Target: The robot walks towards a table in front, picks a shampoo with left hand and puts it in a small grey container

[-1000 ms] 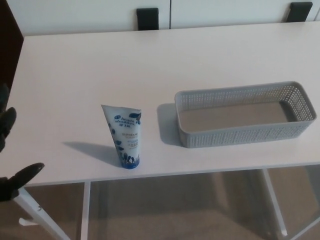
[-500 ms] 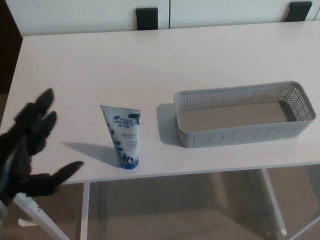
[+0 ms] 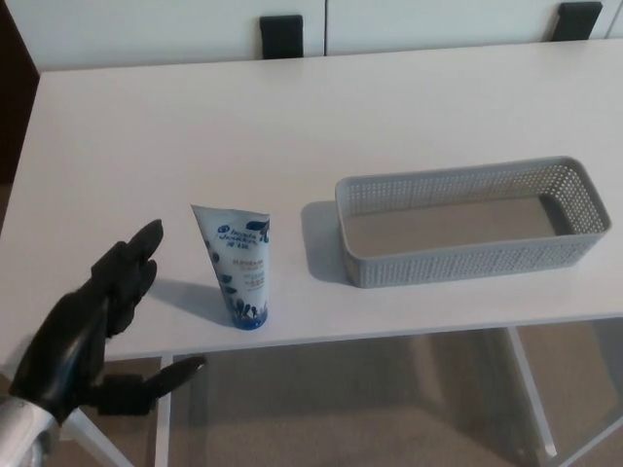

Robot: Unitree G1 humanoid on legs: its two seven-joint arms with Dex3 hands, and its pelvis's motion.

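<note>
Down at the left, the robot's left hand (image 3: 86,336) hangs at the front edge of the white bench (image 3: 292,117). It is spread wide and holds nothing, its fingers (image 3: 131,265) pointing toward the shampoo (image 3: 237,265). The tube stands upright on its cap near the front edge, close to the hand but not touching it. Further right, a little apart, sits the long grey container (image 3: 467,261).

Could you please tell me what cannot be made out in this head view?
All in the head view:
Shampoo tube: small print too blurred to read.
Left hand: forearm cut off at the bottom-left corner.
Right hand: outside the frame.
Grey container: near wall hides the floor behind it.
</note>
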